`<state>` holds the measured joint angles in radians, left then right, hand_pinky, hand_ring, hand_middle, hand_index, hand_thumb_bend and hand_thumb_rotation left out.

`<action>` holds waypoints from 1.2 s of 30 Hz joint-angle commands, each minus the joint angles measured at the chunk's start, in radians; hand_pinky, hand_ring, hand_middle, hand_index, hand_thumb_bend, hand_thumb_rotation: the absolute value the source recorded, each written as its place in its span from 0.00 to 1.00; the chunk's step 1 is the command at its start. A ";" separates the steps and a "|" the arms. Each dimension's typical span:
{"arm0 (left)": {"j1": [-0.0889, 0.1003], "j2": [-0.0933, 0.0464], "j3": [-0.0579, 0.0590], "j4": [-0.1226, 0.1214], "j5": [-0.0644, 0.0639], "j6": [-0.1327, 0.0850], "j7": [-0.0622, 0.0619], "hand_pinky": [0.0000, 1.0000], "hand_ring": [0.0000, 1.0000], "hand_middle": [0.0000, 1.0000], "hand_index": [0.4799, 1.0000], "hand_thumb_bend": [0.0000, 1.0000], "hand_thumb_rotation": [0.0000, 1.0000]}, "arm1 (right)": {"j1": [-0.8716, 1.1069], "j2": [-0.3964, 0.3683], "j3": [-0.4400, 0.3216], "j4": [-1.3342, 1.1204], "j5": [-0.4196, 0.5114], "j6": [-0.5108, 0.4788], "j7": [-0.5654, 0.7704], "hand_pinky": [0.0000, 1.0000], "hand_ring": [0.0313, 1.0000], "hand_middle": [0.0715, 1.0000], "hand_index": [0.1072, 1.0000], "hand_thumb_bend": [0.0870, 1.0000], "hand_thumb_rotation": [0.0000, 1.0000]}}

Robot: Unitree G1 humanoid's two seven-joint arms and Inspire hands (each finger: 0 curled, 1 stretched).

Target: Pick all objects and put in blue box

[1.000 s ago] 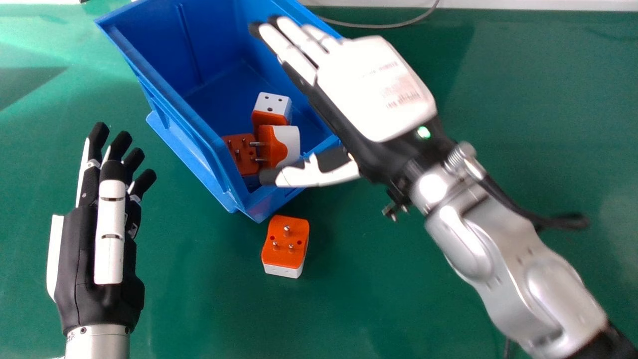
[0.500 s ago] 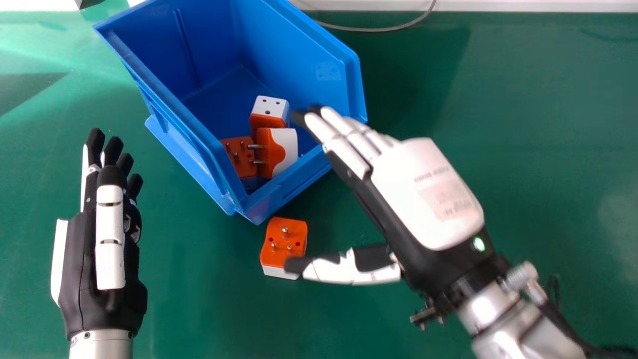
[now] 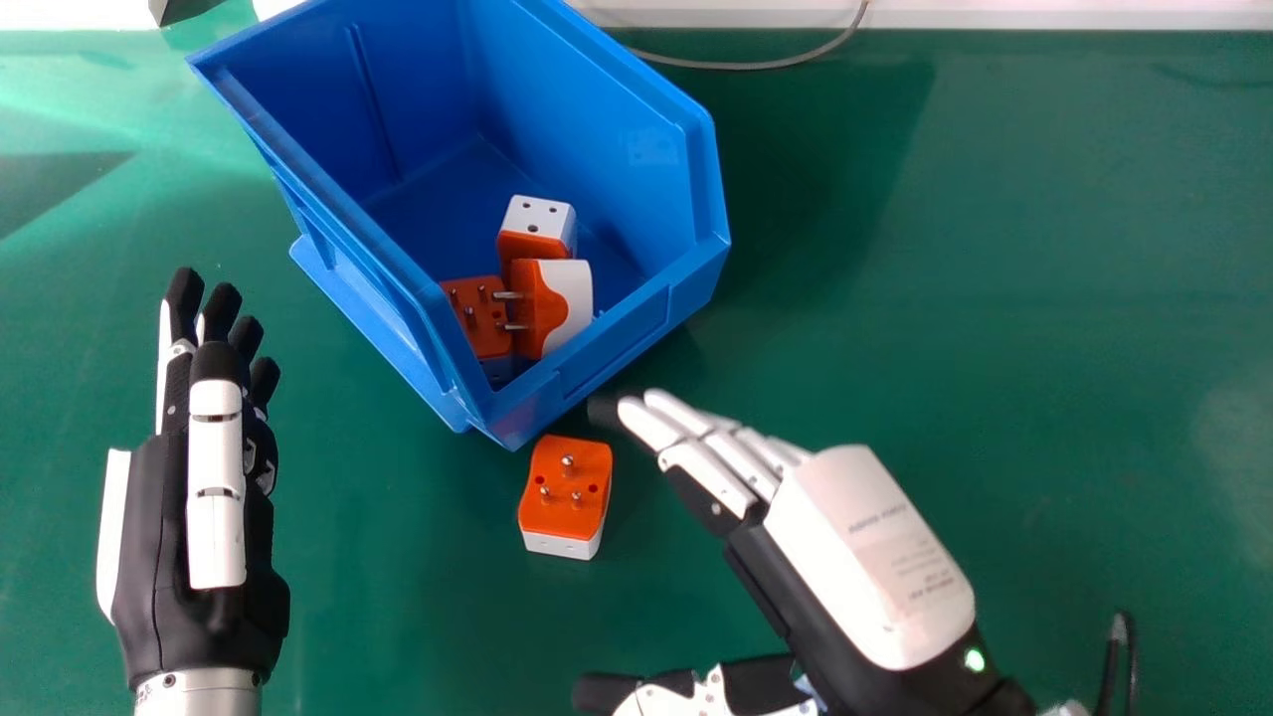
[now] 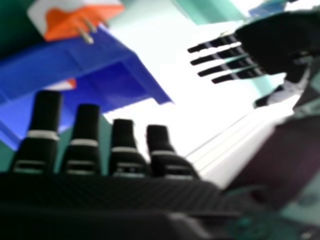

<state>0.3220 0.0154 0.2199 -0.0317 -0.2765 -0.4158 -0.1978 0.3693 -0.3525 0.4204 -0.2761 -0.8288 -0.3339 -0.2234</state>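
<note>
Green tabletop point(image 3: 995, 338) runs under everything I can see from where I stand; nearest, at the lower right of the frame, the right hand point(image 3: 865, 557) slants in with its back up, its straight fingers pointing to the upper left and its thumb held well apart below them; it holds nothing, and the gap between thumb and fingers faces the loose adapter. The left hand point(image 3: 204, 517) is upright at the lower left, its fingers straight and a little spread, the thumb straight in front of them; nothing is in its grasp either.

A little farther off, at the lower middle, lies the loose adapter point(image 3: 565, 487), pins up, orange face over a white base; it sits on the table between the two hands, just outside the near corner of the blue box point(image 3: 622, 328). Inside the box I count three more, a white-topped adapter point(image 3: 538, 216), a tipped adapter point(image 3: 565, 306) and an orange-faced adapter point(image 3: 480, 316), bunched at the near end; so the job looks nearly done, with one pick and one drop left as far as I can tell; the right hand seems the likelier one for it. Beyond, a cable point(image 3: 756, 66) curves along the upper edge.
</note>
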 commanded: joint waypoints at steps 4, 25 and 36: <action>0.000 0.004 0.003 -0.022 -0.003 -0.012 -0.003 1.00 0.99 0.99 1.00 0.37 0.88 | 0.000 0.078 0.010 0.035 0.061 0.041 0.020 0.65 0.77 0.82 0.81 0.51 0.50; -0.020 0.012 0.006 -0.008 -0.010 -0.009 -0.012 1.00 0.99 0.99 1.00 0.40 0.84 | -0.157 0.256 0.058 0.224 -0.007 0.229 -0.062 0.63 0.73 0.78 0.77 0.56 0.41; -0.019 0.009 0.006 -0.017 -0.004 0.003 -0.002 1.00 0.99 0.99 1.00 0.41 0.83 | -0.227 0.269 0.081 0.291 -0.012 0.278 -0.081 0.63 0.74 0.77 0.78 0.58 0.39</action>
<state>0.3041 0.0190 0.2218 -0.0292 -0.2810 -0.4052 -0.2006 0.1621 -0.0936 0.4955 0.0094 -0.8374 -0.0560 -0.2905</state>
